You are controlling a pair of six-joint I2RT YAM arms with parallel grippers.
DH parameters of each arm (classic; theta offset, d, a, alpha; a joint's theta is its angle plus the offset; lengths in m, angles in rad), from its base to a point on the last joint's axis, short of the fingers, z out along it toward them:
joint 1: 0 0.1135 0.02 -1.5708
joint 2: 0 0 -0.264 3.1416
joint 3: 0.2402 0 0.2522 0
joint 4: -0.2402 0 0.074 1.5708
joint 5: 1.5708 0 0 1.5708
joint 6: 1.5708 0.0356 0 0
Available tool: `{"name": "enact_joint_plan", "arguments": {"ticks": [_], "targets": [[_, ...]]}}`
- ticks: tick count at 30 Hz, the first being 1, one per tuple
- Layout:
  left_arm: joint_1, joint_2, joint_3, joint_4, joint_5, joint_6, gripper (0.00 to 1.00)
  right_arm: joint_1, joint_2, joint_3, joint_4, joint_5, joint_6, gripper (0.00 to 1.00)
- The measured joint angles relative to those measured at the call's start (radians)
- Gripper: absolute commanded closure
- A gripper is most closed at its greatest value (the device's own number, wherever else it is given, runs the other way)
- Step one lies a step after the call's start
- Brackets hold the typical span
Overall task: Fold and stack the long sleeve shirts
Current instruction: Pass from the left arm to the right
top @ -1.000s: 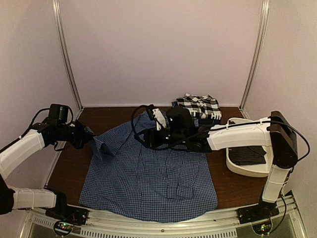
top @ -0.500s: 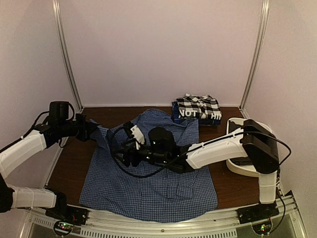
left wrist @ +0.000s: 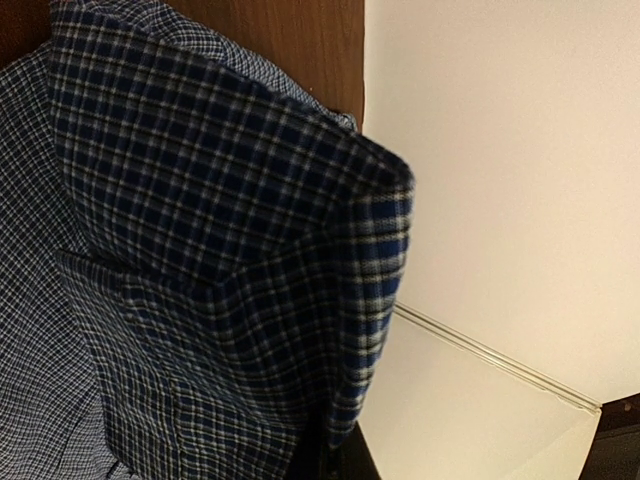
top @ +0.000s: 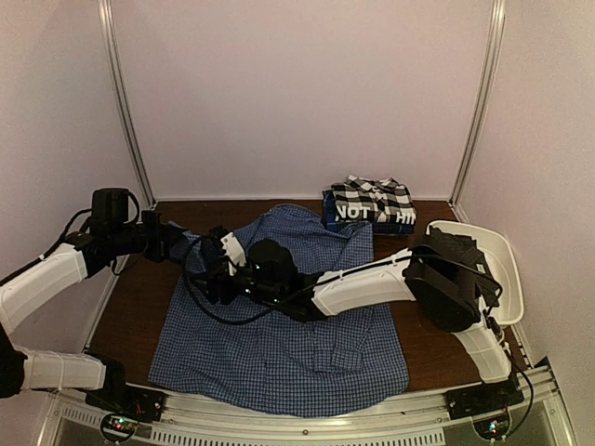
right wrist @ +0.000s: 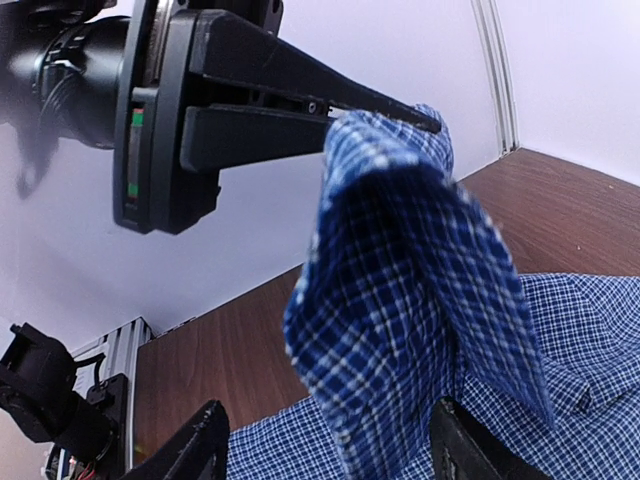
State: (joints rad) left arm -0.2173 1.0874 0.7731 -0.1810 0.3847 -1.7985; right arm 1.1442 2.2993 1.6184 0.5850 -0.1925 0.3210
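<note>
The blue-and-white fine-check shirt [top: 279, 348] lay spread on the counter [top: 135, 321], its long axis running from the near edge toward the back wall. Which end bore the collar I could not tell. Its left rear corner was raised off the wood, pinched in the left arm's fingers [right wrist: 280, 78]. These were clenched on the very edge of the fold — the right wrist view showed this plainly, with the cloth drooping from their tips.

The right arm's fingers [right wrist: 195, 450] stood released, one low on each side of that hanging fold, and did not appear to touch it. From above, the right arm reached leftward across the shirt, and its fingers were lost among dark cables. The left wrist view gave only close check fabric and pale wall, its own fingers no more than a dark patch at the bottom edge.

At the rear, the black-and-white large-check shirt [top: 376, 195] lay folded on the dark blue shirt lettered "NOT" [top: 358, 213] — its further lettering was hard to read. The white tub [top: 502, 265] sat on the right, partly hidden by the right arm.
</note>
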Motion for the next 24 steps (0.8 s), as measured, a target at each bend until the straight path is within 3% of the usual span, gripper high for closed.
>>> {"name": "enact_joint_plan", "arguments": {"ticks": [3,5,11,14,17,24], "targets": [[0.0,0.0,0.0,0.0,0.0,0.0,1.0,0.0,0.05,0.082,-0.021,0.014,0.0,0.39],[0.0,0.0,0.0,0.0,0.0,0.0,1.0,0.0,0.081,0.133,-0.043,0.019,0.002,0.49],[0.0,0.006,0.001,-0.003,0.0,0.013,1.0,-0.002,0.112,0.197,-0.121,0.043,0.014,1.0],[0.0,0.021,0.007,-0.019,0.0,0.047,1.0,-0.008,0.111,0.202,-0.16,0.053,0.028,1.0],[0.0,0.051,0.023,-0.04,0.011,0.111,0.89,-0.02,0.09,0.192,-0.216,0.055,0.035,1.0],[0.002,0.203,0.131,-0.149,0.085,0.414,0.43,-0.093,-0.044,0.186,-0.351,0.036,0.033,1.0]]}}
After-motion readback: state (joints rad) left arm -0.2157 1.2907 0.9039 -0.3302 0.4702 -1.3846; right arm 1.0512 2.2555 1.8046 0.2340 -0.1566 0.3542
